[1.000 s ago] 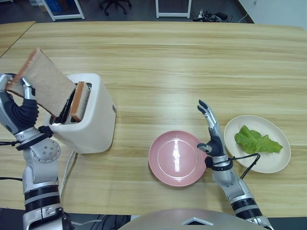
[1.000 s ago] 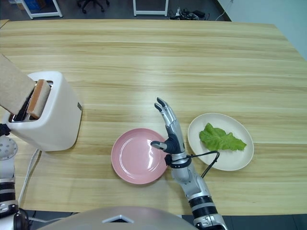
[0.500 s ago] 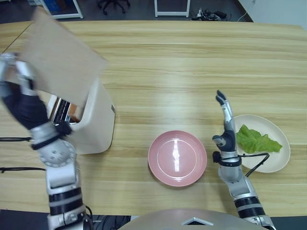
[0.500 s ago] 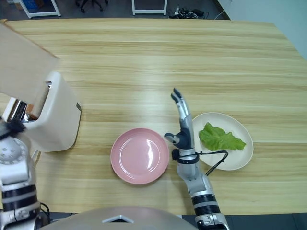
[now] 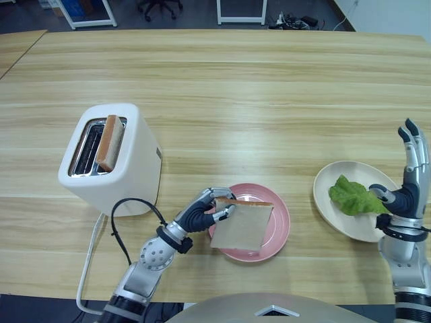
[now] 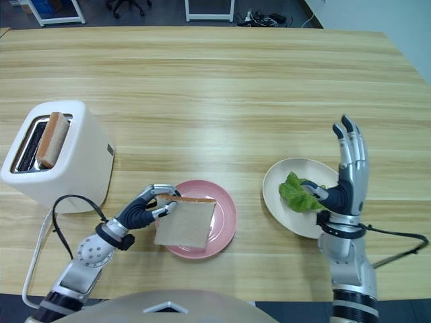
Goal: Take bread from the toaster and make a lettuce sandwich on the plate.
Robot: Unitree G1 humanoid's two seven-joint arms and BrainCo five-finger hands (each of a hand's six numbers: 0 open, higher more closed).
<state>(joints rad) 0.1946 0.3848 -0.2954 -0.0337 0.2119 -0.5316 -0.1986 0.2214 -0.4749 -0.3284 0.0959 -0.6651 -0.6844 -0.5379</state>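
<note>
- Toaster (image 5: 111, 158) – white, 2 slots, standing on the left of the wooden table (image 5: 269, 81). A white cord (image 5: 89, 252) runs from its near side toward the table's front edge.
- 1 slice of bread (image 5: 110, 141) stands upright in the right-hand slot, its top well above the slot's rim. The left slot looks dark; what it holds cannot be made out.
- Left hand (image 5: 202, 215) – low over the table, between the toaster and the pink plate (image 5: 281, 225), just at the plate's left rim. Fingers curled and closed on the left edge of a 2nd slice of bread (image 5: 244, 225).
- That held slice hangs over the pink plate, tilted, crust edge uppermost, flat face toward the camera. Its lower edge stops short of the plate's near rim. Whether it touches the plate, cannot tell.
- Pink plate sits front and centre, round, its right side bare.
- Cream plate (image 5: 350, 227) – to the right of the pink one, near it but apart.
- 1 lettuce leaf (image 5: 351, 197), green and crinkled, lies on the cream plate toward its middle.
- Right hand (image 5: 411, 182) – upright at the cream plate's right side, fingers spread and pointing up, holding nothing. Thumb lies across toward the leaf's right end; contact cannot be told.
</note>
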